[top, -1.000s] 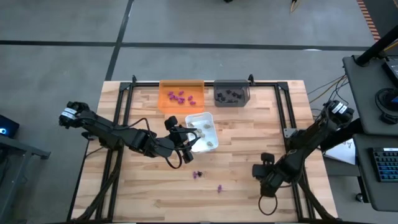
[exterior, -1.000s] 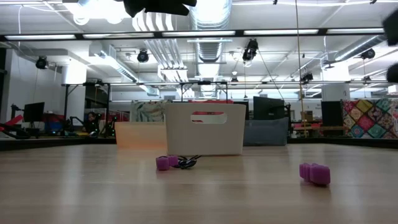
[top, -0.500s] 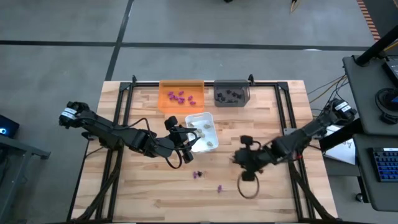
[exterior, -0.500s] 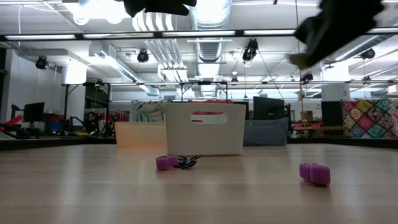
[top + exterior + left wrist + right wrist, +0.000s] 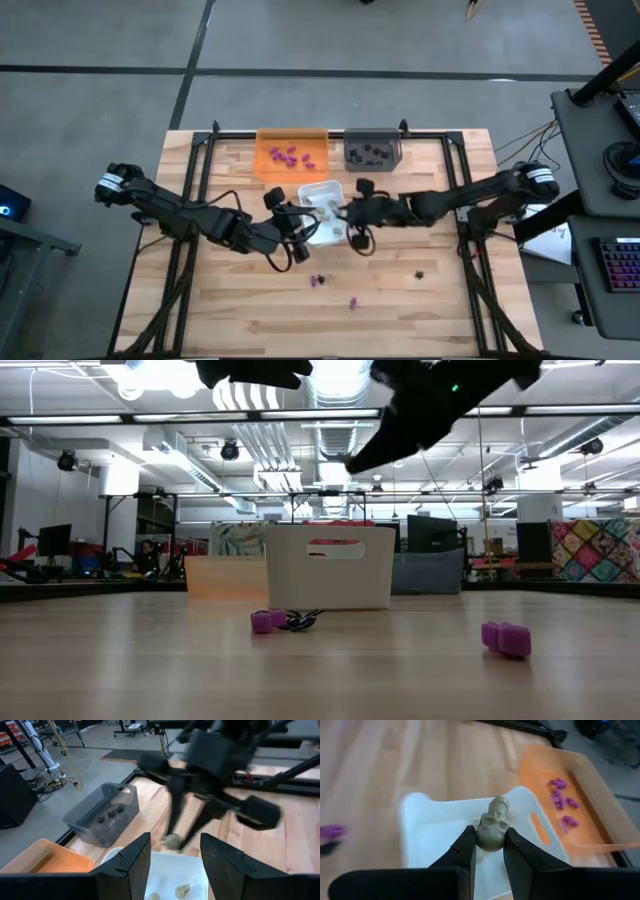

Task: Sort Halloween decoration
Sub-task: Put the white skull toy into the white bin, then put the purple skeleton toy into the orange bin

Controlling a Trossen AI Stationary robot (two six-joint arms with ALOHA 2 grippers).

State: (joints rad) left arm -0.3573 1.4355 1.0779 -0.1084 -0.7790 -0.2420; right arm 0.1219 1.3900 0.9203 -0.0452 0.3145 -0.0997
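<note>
Three trays stand on the table (image 5: 420, 310): one orange tray (image 5: 292, 153), one grey tray (image 5: 372, 150), and one white tray (image 5: 322, 211) nearer the middle. The orange tray holds a cluster of purple pieces (image 5: 291, 155), about six. The grey tray holds black pieces (image 5: 368, 153); their count cannot be told. The white tray holds pale beige pieces (image 5: 335, 231), at least three.

Loose on the table: two purple pieces, one (image 5: 318, 281) beside a small black piece, the other (image 5: 353, 302) apart from it; one more black piece (image 5: 420, 273) lies well apart.

The right gripper (image 5: 489, 851) hangs over the white tray, fingers pinching one pale beige skull (image 5: 493, 823). The left gripper (image 5: 305, 238) hangs high over that tray's left side, fingers spread, holding nothing.
</note>
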